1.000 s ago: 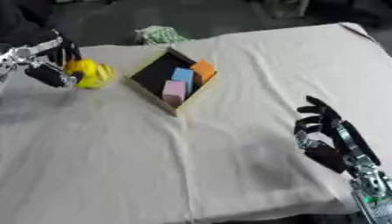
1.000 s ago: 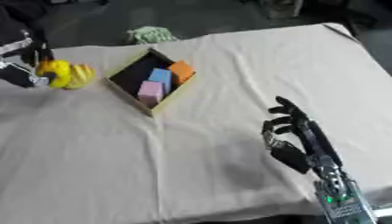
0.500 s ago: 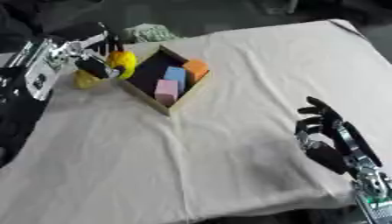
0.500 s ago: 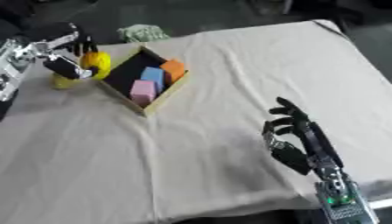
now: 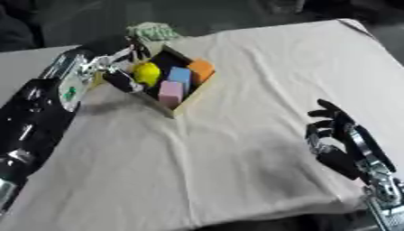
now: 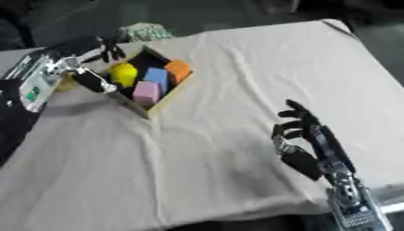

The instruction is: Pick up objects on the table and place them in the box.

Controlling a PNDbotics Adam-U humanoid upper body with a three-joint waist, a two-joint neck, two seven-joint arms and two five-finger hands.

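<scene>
The yellow object (image 5: pixel 147 73) sits over the near-left compartment of the box (image 5: pixel 188 97), right beside the blue block (image 5: pixel 180 74), with the pink block (image 5: pixel 170 89) just in front and the orange block (image 5: pixel 201 70) toward the far right of the box. Your left hand (image 5: pixel 118 67) has its fingers spread open at the left side of the yellow object, so the object lies just to the right of the palm and already inside the box rim. From here the object looks released; whether the object is touching the box floor, you cannot tell. The box stands near the surface's far-left corner, with a green crumpled thing (image 5: pixel 153 31) beyond it at the far edge. Your right hand (image 5: pixel 335 140) rests idle near the near-right corner, fingers relaxed and holding nothing, well apart from the box.
</scene>
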